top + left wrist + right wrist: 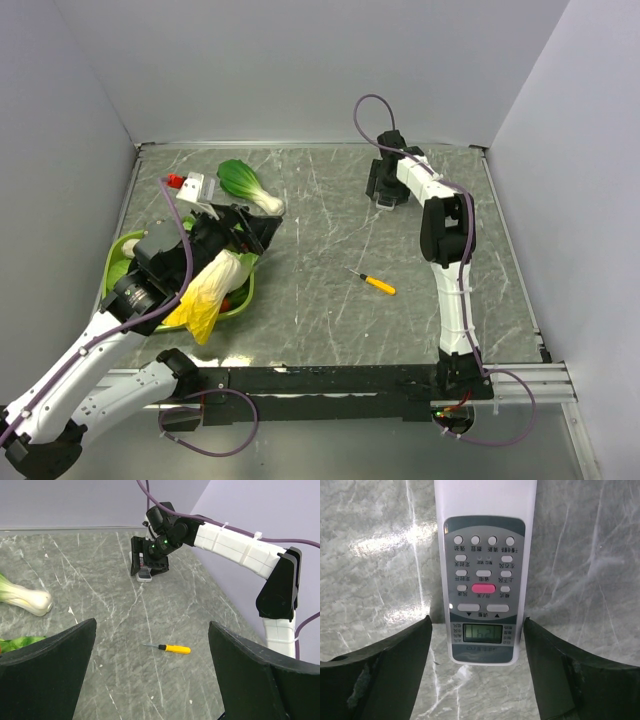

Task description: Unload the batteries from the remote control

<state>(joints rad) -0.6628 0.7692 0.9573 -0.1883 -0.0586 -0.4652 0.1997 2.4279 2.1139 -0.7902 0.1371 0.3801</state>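
The remote control (pixel 482 580) lies face up on the marble table at the far right, its buttons and small display showing. My right gripper (pixel 477 630) is lowered over its display end, open, one dark finger on each side with a gap to the white casing. In the top view the right gripper (pixel 385 190) covers most of the remote control (pixel 388 203). The left wrist view shows the remote control (pixel 144 575) poking out under it. The batteries are hidden. My left gripper (pixel 152 630) is open and holds nothing, above the table's left half.
A yellow-handled screwdriver (pixel 378 284) lies mid-table, between the arms. A bok choy (pixel 248 185) lies at the far left. A green bowl (pixel 118 255) with a yellow item (pixel 205 295) sits under the left arm. A small red object (pixel 185 183) is behind it.
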